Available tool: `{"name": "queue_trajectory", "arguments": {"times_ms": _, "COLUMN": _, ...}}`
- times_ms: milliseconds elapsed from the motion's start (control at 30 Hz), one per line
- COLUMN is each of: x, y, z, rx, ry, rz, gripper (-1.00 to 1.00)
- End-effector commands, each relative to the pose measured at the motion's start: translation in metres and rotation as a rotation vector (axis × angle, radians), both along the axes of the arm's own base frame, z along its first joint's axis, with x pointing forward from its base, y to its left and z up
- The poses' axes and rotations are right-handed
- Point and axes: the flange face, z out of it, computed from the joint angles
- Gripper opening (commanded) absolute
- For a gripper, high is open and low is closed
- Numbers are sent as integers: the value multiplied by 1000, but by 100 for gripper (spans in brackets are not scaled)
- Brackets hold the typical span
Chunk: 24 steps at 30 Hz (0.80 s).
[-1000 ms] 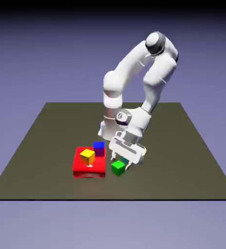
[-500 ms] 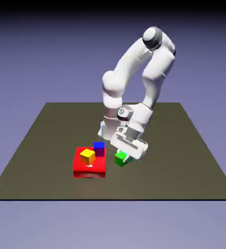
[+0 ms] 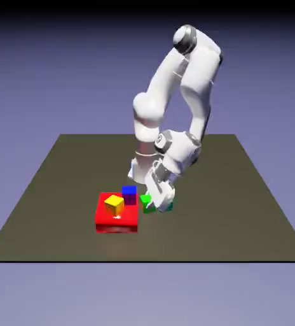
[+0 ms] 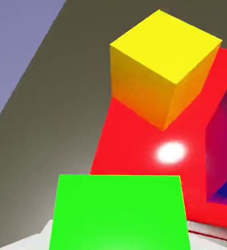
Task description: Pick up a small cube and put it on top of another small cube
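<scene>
In the exterior view, the claw (image 3: 154, 202) was seen low over the counter (image 3: 239, 210), just to the exterior view's right of the red block (image 3: 116, 219). The green cube (image 3: 146, 202) was held in it, only partly shown behind the fingers and apparently lifted clear of the counter, though that could not be told for certain. A cyan cube (image 3: 168, 205) was glimpsed just past the claw, on the side away from the red block. On the red block the yellow cube (image 3: 114, 204) was set near the front, with a blue cube (image 3: 129, 193) behind it.

In the hand view, the green cube (image 4: 119, 212) was shown large at the bottom edge, where the fingertips would otherwise appear; these were hidden by it, so the claw was judged to be narrowed and clamped on the cube. The red block (image 4: 135, 141) lay directly ahead of the held cube, with the yellow cube (image 4: 159, 66) standing on it further ahead and slightly to one side, and the blue cube (image 4: 226, 146) cut off at the edge of the view.

The coming move was judged to turn on this: the yellow cube lay ahead of the claw, across the near edge of the red block and on a higher level, so the green cube would have to be raised above the yellow cube's top face before being carried over it.
</scene>
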Motion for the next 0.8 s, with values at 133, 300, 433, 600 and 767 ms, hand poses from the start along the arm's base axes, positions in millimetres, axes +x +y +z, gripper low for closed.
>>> {"name": "queue_trajectory", "arguments": {"times_ms": 133, "x": 22, "y": -31, "z": 28, "rx": -3, "ry": 5, "rz": -257, "gripper": -100}}
{"name": "queue_trajectory", "arguments": {"times_ms": 300, "x": 35, "y": -67, "z": 61, "rx": -15, "ry": 15, "rz": -515, "gripper": -100}}
{"name": "queue_trajectory", "arguments": {"times_ms": 433, "x": 39, "y": -89, "z": 81, "rx": -25, "ry": 23, "rz": -660, "gripper": -100}}
{"name": "queue_trajectory", "arguments": {"times_ms": 600, "x": 28, "y": -107, "z": 36, "rx": -26, "ry": 22, "rz": -659, "gripper": -100}}
{"name": "queue_trajectory", "arguments": {"times_ms": 767, "x": 26, "y": -110, "z": 29, "rx": -26, "ry": 22, "rz": -659, "gripper": 100}}
